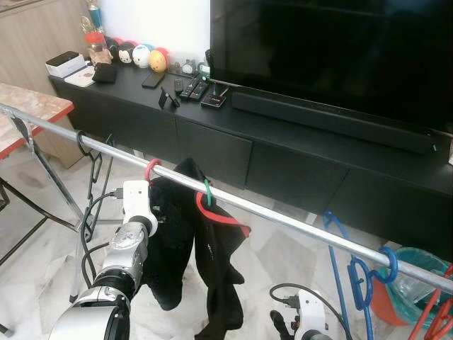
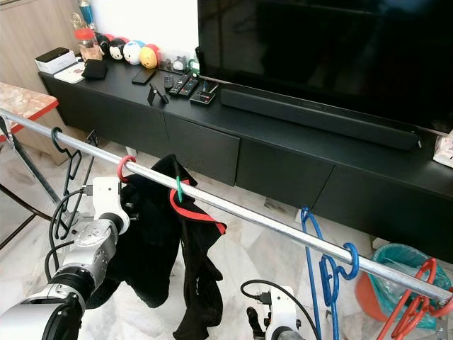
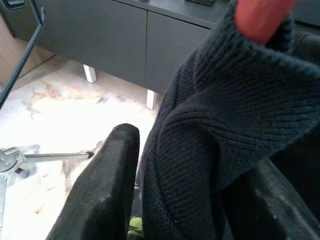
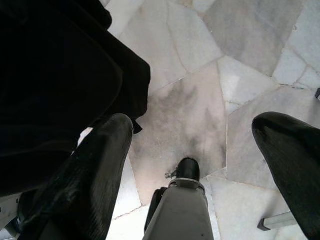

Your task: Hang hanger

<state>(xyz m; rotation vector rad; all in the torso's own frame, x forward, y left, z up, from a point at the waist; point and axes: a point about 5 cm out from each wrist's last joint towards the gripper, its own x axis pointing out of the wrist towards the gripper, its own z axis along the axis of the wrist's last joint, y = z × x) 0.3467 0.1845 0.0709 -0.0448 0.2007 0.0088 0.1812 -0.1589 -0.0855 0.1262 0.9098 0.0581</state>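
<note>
Left gripper [image 3: 190,200] fingers open around ribbed dark knit garment [image 1: 180,234] hanging from curved red plastic hanger [image 1: 151,168] on shiny round metal rail [image 1: 283,216]. Right gripper [image 4: 200,165] fingers spread, empty, over veined marble floor [image 4: 250,50].

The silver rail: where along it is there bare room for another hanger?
Bare stretches of the silver metal rail: between the green hook and the blue plastic hangers, and left of the black wire hanger. Crowded around the dark knitted garment.
</note>
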